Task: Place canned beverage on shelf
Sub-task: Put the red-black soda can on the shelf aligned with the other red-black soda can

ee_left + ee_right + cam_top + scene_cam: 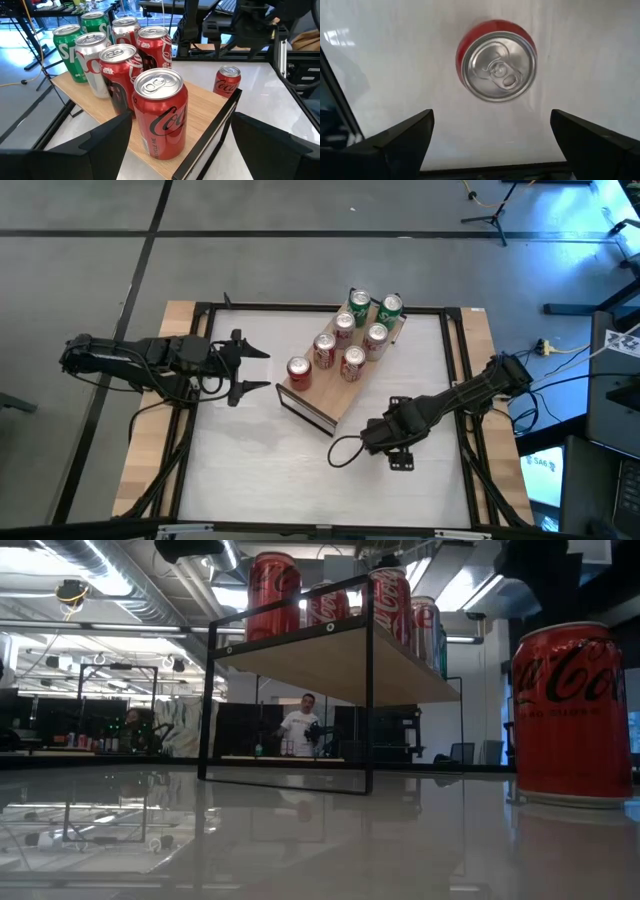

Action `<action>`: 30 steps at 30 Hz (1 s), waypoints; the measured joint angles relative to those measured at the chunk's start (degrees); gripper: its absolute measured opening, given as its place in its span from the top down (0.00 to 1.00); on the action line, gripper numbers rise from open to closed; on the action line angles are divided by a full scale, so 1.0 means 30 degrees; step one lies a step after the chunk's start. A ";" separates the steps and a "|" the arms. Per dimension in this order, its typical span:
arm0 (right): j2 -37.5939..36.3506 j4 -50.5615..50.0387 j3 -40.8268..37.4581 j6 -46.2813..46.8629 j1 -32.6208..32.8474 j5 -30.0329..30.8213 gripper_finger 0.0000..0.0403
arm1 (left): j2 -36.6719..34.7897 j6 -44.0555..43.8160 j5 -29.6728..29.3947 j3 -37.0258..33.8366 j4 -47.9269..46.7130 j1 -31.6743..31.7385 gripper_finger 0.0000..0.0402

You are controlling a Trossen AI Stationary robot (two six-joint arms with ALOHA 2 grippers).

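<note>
Red cola can [572, 712] is standing alone on the glossy white table [300, 840]. Left gripper [258, 370], jaws spread, is facing seven cans on the light-wood shelf [330, 395]. Right gripper [490, 135], jaws wide, is hovering over that can's silver lid, hidden overhead.

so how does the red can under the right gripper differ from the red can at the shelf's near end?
Red table can stands on the white table; red shelf can stands on the shelf. The table can is alone under the open right gripper; the shelf can has neighbours, facing the open left gripper. Both upright, red, unopened.
</note>
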 joint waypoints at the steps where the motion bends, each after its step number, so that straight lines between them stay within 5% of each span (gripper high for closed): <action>1: 0.0010 0.0062 0.0000 0.0640 -0.0001 0.0000 0.02 | 0.0000 0.0000 -0.0006 0.0000 0.0000 0.0000 0.18; 9: 0.0082 0.0670 0.0000 0.2210 -0.0007 0.0025 0.02 | 0.0000 -0.0007 0.0000 0.0000 0.0000 0.0000 0.18; 20: 0.0089 0.0989 0.0000 0.9198 -0.0007 0.0714 0.03 | 0.0000 0.0109 0.0000 0.0000 0.0000 0.0000 0.18; 30: 0.0097 0.1844 0.0000 1.2418 -0.0022 0.2419 0.03 | 0.0000 0.0146 -0.0007 0.0000 0.0073 0.0000 0.18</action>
